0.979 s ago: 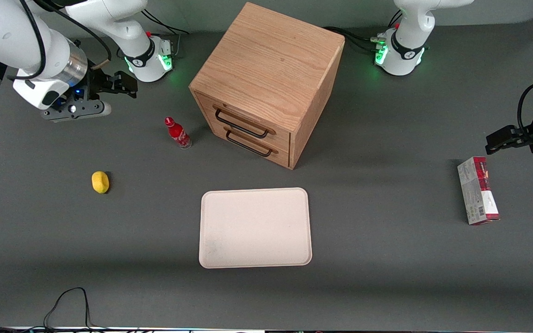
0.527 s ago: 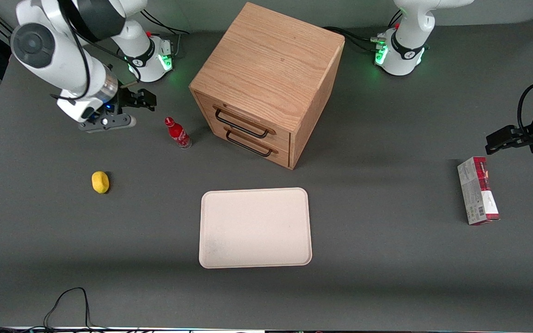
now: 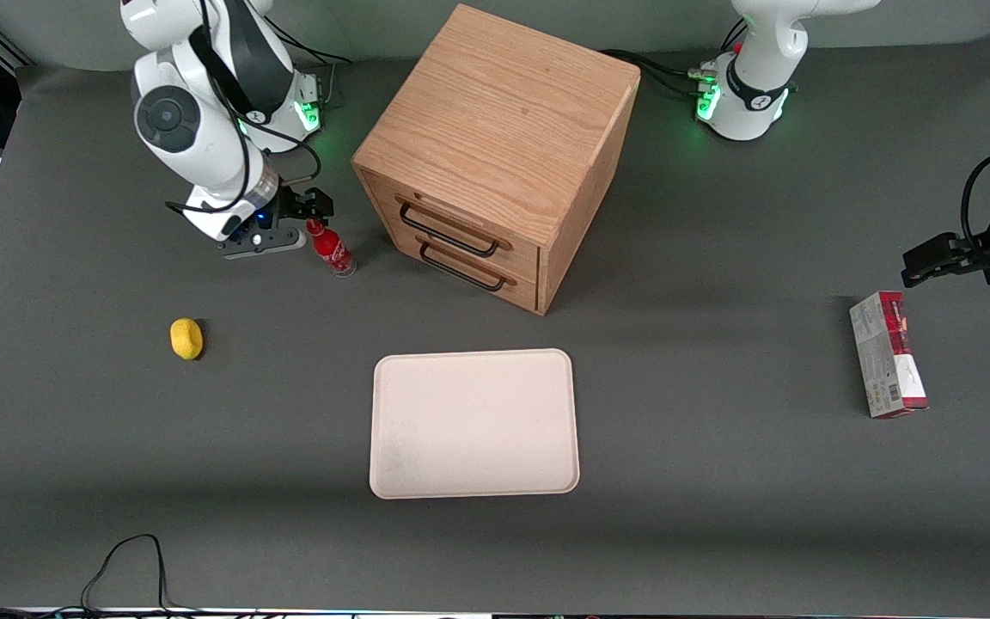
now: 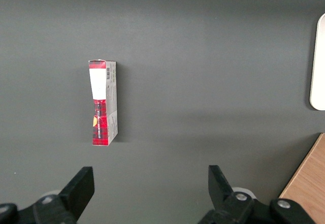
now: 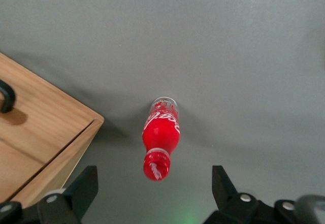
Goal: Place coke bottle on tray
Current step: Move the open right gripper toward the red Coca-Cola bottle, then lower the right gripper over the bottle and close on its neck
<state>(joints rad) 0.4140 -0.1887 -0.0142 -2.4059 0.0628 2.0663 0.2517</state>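
The coke bottle (image 3: 332, 248), small and red with a red cap and a clear base, stands upright on the grey table beside the wooden cabinet's drawer front. My right gripper (image 3: 309, 209) hovers just above the bottle's cap, slightly farther from the front camera than the bottle. In the right wrist view the bottle (image 5: 161, 138) is seen from above, with the open, empty gripper (image 5: 154, 193) close to its cap, touching nothing. The cream tray (image 3: 473, 423) lies flat and bare, nearer the front camera than the cabinet.
The wooden drawer cabinet (image 3: 495, 155) with two black handles stands beside the bottle; its corner shows in the right wrist view (image 5: 40, 132). A yellow object (image 3: 186, 338) lies toward the working arm's end. A red-and-grey carton (image 3: 887, 354) lies toward the parked arm's end.
My right arm has swung in from the working arm's end of the table and come over the coke bottle. The bottle and tray have not moved.
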